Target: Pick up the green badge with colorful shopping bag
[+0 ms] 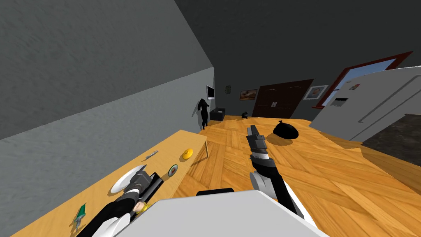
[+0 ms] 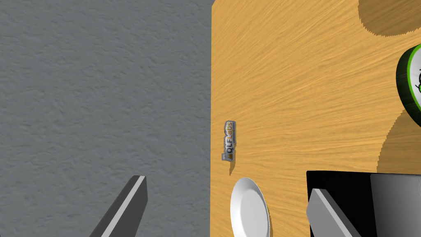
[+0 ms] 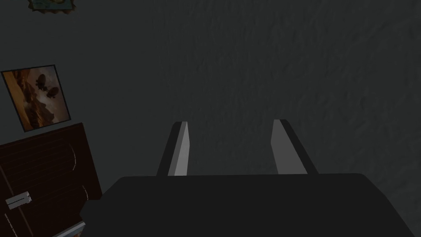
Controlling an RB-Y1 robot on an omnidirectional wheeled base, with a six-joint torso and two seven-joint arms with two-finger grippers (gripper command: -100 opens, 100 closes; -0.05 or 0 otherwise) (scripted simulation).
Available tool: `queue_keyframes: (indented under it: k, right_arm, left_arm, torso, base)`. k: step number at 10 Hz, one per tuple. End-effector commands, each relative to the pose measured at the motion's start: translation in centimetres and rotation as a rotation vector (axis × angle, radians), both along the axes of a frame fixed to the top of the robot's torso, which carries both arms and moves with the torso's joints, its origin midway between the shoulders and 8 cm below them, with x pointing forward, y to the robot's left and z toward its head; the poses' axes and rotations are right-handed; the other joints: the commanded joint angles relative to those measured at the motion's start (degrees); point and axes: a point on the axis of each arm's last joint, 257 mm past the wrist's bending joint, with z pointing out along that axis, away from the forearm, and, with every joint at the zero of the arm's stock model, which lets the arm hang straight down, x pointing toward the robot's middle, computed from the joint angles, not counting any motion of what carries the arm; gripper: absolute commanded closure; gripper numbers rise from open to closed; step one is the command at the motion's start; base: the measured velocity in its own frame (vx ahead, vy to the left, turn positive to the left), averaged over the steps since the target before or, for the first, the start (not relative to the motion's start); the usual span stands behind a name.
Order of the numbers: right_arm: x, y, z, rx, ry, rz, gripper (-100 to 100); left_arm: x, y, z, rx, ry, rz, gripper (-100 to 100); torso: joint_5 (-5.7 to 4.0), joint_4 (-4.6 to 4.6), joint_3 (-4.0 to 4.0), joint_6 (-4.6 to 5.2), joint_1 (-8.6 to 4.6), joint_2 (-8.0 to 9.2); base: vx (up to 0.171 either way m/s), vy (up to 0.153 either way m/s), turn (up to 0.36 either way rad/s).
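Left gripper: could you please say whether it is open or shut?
Open: the fingers of the left gripper stand wide apart, gripping nothing.

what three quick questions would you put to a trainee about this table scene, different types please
1. True or false: the left gripper is shut on the green badge.
2. Which thing shows between the left gripper's fingers? A) white plate B) yellow object C) black bag
3. Fill in: the right gripper has its fingers ____.

Key
1. False. Its fingers stand open and the green badge lies apart from them on the table.
2. A
3. open
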Motion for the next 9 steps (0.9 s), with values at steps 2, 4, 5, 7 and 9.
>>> queue_keyframes:
  k: [2, 4, 5, 7, 9]
  right_arm:
    - [0.0, 0.0, 0.0, 0.000, 0.000, 0.000, 0]
    - [0.0, 0.0, 0.0, 0.000, 0.000, 0.000, 0]
    - [0.0, 0.0, 0.0, 0.000, 0.000, 0.000, 0]
    - [0.0, 0.0, 0.0, 0.000, 0.000, 0.000, 0]
    - [0.0, 0.0, 0.0, 0.000, 0.000, 0.000, 0]
  left_arm:
    - [-1.3, 0.9, -1.6, -0.046, 0.054, 0.027, -100]
    - [-2.9, 2.1, -3.2, -0.104, 0.098, 0.076, -100]
    - [-3.1, 2.0, -3.5, -0.111, 0.110, 0.077, -100]
    - [-4.8, 3.0, -5.1, -0.173, 0.153, 0.127, -100]
    - [-6.4, 3.8, -6.3, -0.228, 0.180, 0.176, -100]
  torso:
    - [0.00, 0.00, 0.00, -0.02, 0.01, -0.01]
    - [-0.01, 0.00, -0.01, 0.01, -0.02, -0.02]
    - [0.00, 0.00, -0.01, -0.03, 0.01, -0.02]
    - [0.00, 0.00, -0.02, 0.00, -0.01, -0.03]
    - [0.00, -0.01, -0.02, -0.05, -0.02, -0.03]
  base:
    - [0.001, 0.013, -0.070]
    - [0.003, 0.013, -0.193]
    - [0.001, 0.011, 0.018]
    - [0.005, 0.013, -0.178]
    - [0.005, 0.014, -0.097]
